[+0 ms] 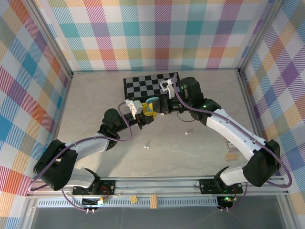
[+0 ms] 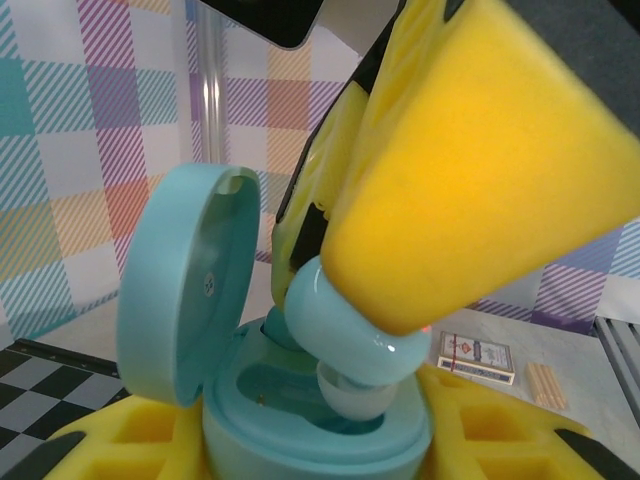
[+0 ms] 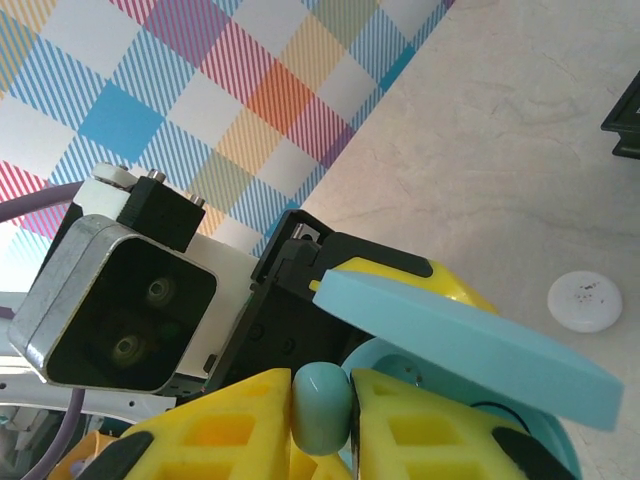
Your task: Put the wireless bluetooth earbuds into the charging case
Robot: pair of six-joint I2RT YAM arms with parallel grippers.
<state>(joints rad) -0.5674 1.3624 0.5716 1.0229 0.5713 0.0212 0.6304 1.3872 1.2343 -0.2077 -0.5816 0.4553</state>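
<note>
Top external: set high above and behind the arm bases (image 1: pixel 95 183), aimed down at the whole worktop (image 1: pixel 95 109) from far off.
Left wrist: aimed along the left end effector (image 2: pixel 315 445) toward the plaid wall (image 2: pixel 60 150); the open charging case (image 2: pixel 180 290) was seen at very close range.
Right wrist: aimed past the right end effector (image 3: pixel 322 400) at the worktop, equally near.
Shared: the charging case and light-blue earbud (image 2: pixel 345 335) were caught by both wrist views; the left wrist camera (image 3: pixel 120 300) was seen from the right wrist.

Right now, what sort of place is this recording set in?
Probably a purpose-built robot test cell: plaid-patterned walls enclose the table, a metal mounting rail runs along its near edge, and a checkerboard lies at the back.
</note>
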